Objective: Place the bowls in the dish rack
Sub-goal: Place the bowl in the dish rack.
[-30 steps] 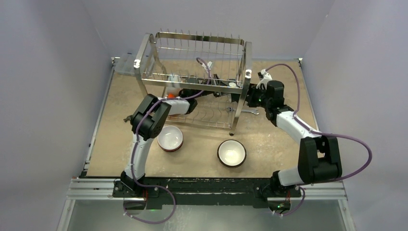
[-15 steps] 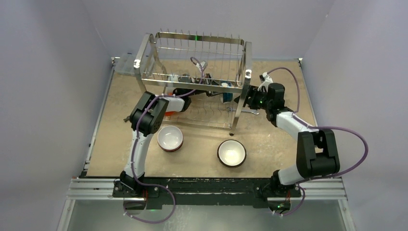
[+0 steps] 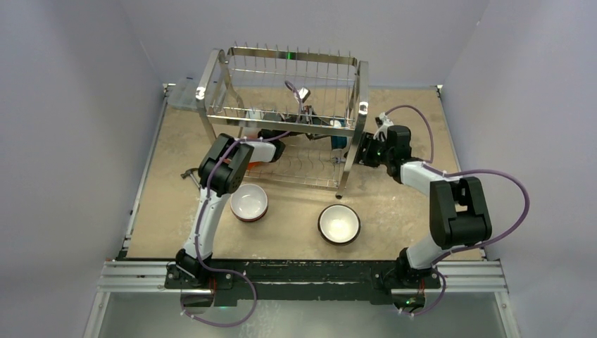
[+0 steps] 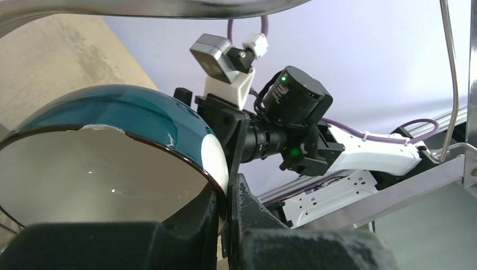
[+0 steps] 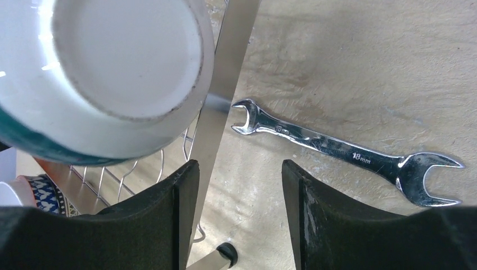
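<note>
Left hand [image 4: 228, 188] is clamped on the rim of the teal bowl [image 4: 129, 109], carrying it inside the dish rack [image 3: 288, 51] near its right end; it looks held there, not yet set down. Right hand [image 5: 239, 216] hangs just outside that end, fingers apart, nothing between them. A blue patterned bowl [image 5: 34, 188] peeks through the wires, apparently already in. Two bowls wait on the worktop [image 3: 408, 211]: one [image 3: 249, 202] near the left arm, another [image 3: 339, 223] mid-front. So roughly halfway, I'd say. A wrench [image 5: 326, 145] lies below, stamped "18mm"; its other marking is too small to read.
</note>
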Tool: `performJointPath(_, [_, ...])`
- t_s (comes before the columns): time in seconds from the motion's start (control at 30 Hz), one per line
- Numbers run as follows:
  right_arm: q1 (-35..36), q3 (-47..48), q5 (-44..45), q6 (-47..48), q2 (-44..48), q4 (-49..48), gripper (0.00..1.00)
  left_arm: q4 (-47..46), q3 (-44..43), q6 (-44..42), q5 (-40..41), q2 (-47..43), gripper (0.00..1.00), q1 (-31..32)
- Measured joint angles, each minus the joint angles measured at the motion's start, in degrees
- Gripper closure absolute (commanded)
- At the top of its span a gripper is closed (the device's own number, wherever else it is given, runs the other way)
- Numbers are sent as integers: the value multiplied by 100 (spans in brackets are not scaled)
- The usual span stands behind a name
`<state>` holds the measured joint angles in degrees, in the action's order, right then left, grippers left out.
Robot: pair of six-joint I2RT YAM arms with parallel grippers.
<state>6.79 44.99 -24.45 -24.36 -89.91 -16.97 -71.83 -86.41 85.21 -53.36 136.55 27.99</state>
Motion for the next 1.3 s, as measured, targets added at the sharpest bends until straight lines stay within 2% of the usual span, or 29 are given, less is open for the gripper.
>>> performJointPath(0.1, [52,35,4,24,-96,52,48,-138,-74,107,-15,76,100,33])
performJointPath(0.27, [140,149,76,103,-275,140,71,37,-74,-42,31,55,100,31])
performJointPath(0.5, [151,273,151,151,-411,251,100,1432,-70,-1056,240,-221,100,-24])
performJointPath(0.87, [151,761,964,367,-420,960,100,2081,-57,-1537,306,-354,100,-52])
performJointPath(1.03, [151,962,1399,535,-413,1215,100,2929,-68,-2151,409,-616,100,-22])
performJointPath(1.07, [151,973,1462,590,-391,1207,97,3123,-87,-2295,444,-667,100,-13])
performJointPath(1.13, [151,960,1447,680,-293,1196,84,3611,-190,-2640,501,-756,100,7])
performJointPath(1.2, [151,870,1327,787,-81,1080,64,3982,-293,-2911,540,-798,100,42])
performJointPath(1.23, [153,796,1217,835,57,973,51,4120,-343,-3032,551,-809,100,59])
performJointPath(1.3, [155,640,953,903,315,699,36,4293,-398,-3152,560,-822,100,68])
